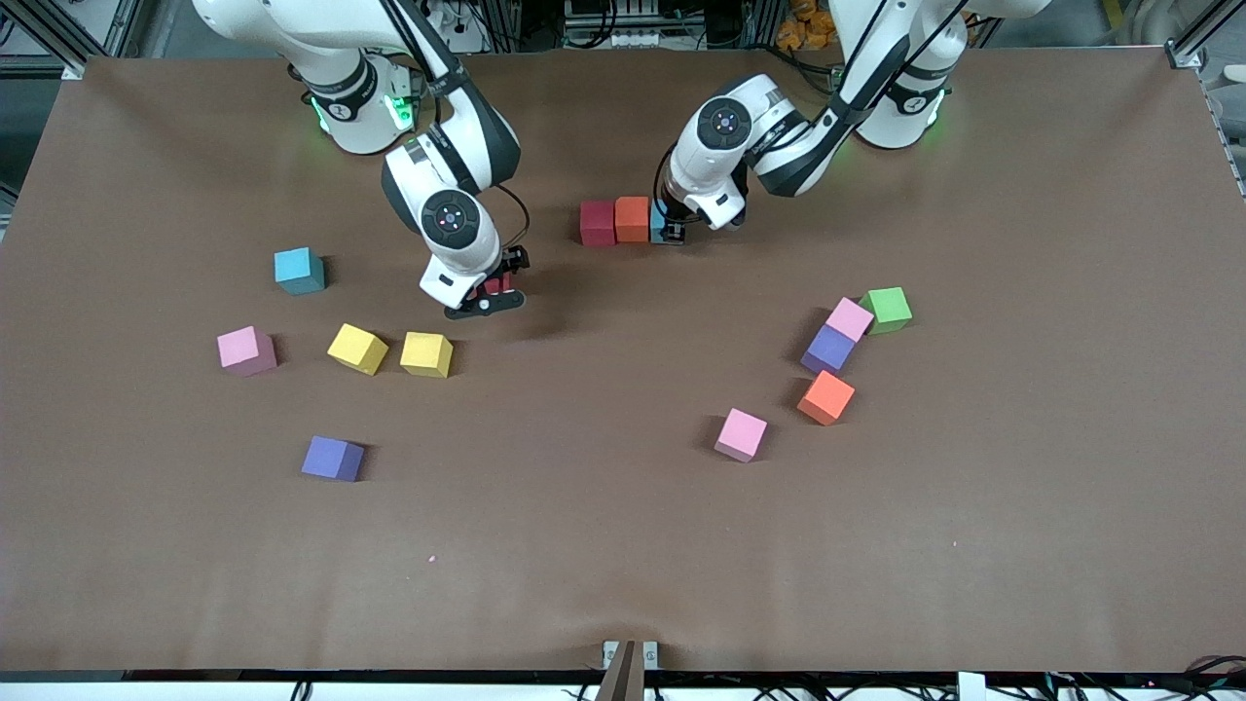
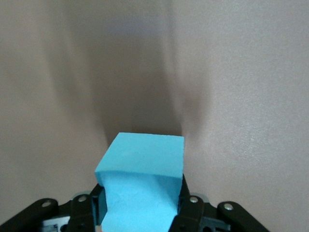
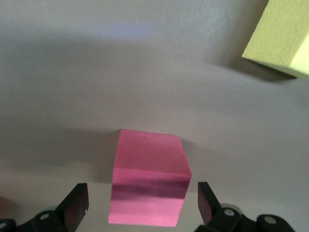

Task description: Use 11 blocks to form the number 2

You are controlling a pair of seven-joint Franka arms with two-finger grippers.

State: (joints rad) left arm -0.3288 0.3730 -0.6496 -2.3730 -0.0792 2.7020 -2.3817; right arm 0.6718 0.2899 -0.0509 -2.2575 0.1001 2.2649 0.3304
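1. Starting at the lower part of the front view, a purple cube (image 1: 332, 459) is seen toward the right arm's end, and a pink cube (image 1: 741, 434) toward the left arm's end.
2. Slightly higher in the frame, an orange cube (image 1: 826, 397), a second purple cube (image 1: 828, 349), a second pink cube (image 1: 850, 318) and the green cube (image 1: 887, 310) are clustered. The last three are touching.
3. At mid-height toward the right arm's end, a third pink cube (image 1: 246, 350) and two yellow cubes (image 1: 357, 349) (image 1: 426, 353) are lined up. A teal cube (image 1: 299, 271) is found above them in the frame.
4. The right gripper (image 1: 492, 292) (image 3: 142, 203) is lowered around a red cube (image 1: 496, 285) (image 3: 147, 176) on the table (image 1: 623, 545). Its fingers are spread, with a gap left on each side.
5. In the upper middle of the frame, a dark red cube (image 1: 597, 222) and a second orange cube (image 1: 632, 219) are placed touching in a row.
6. A light blue cube (image 1: 659, 222) (image 2: 142, 166) is pinched by the left gripper (image 1: 672, 229) (image 2: 140, 203) against the orange end of that row.
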